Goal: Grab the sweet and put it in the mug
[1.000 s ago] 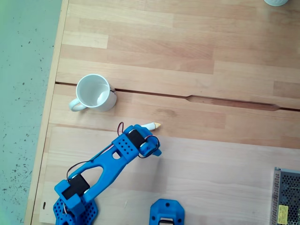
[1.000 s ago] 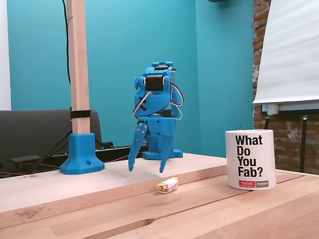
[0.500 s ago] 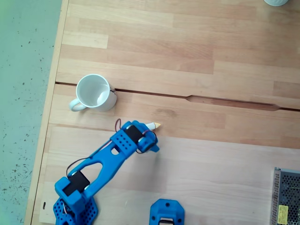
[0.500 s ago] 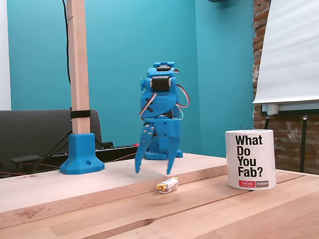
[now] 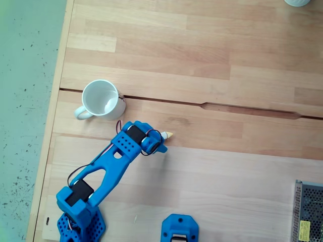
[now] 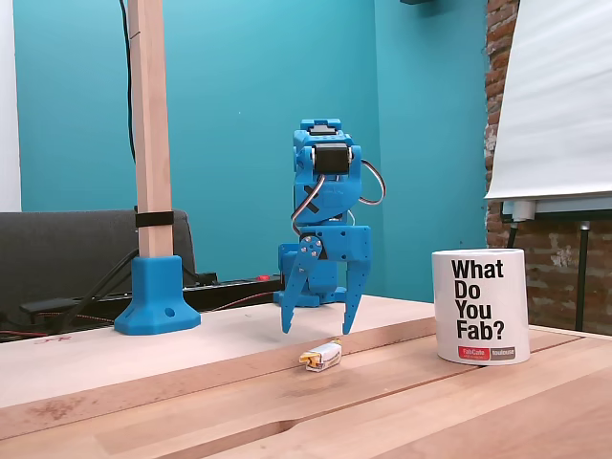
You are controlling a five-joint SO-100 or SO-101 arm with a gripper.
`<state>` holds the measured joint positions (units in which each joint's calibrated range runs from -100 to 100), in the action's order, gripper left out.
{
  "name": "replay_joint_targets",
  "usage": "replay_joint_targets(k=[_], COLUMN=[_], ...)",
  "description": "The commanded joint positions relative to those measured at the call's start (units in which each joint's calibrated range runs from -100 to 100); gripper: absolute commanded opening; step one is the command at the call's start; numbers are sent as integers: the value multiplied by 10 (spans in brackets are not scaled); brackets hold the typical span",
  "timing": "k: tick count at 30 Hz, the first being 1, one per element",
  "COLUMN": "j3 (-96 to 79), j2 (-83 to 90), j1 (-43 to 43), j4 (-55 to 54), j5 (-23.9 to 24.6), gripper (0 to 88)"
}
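The sweet (image 6: 321,356) lies on the wooden table, white with yellowish twisted ends; from above only its pale tip (image 5: 167,135) pokes out from under the arm. My blue gripper (image 6: 317,330) hangs open just above it, fingers pointing down and straddling the sweet, neither touching it. From above the gripper (image 5: 151,142) is hidden beneath the wrist. The white mug (image 5: 103,100) stands upright and empty with its handle toward the table's left edge; in the side fixed view the mug (image 6: 480,305) carries black lettering and stands to the right of the sweet.
A blue clamp holding a wooden post (image 6: 156,293) stands at the left of the side view. A metal mesh box (image 5: 308,212) sits at the lower right of the top view, a blue base part (image 5: 179,228) near the bottom edge, a pale round object (image 5: 297,2) at the top right.
The arm has swung toward the mug side and forward, bringing the open gripper from beside the sweet to directly over it. Sweet and mug have not moved.
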<state>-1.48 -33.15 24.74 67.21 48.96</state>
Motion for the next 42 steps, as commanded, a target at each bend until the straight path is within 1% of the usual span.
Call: replay_joint_targets(k=[1, 7, 12, 15, 19, 29, 34, 42], j3=[27, 26, 34, 42, 38, 0, -21, -24], j2=[9, 9, 10, 9, 8, 7, 8, 8], j1=[-6, -10, -45, -51, -51, -49, -26, -14], j4=[-3, -3, -4, -14, -35, -45, -46, -46], j5=[-1, -1, 4, 5, 5, 5, 5, 0], gripper=[281, 281, 281, 281, 281, 281, 281, 281])
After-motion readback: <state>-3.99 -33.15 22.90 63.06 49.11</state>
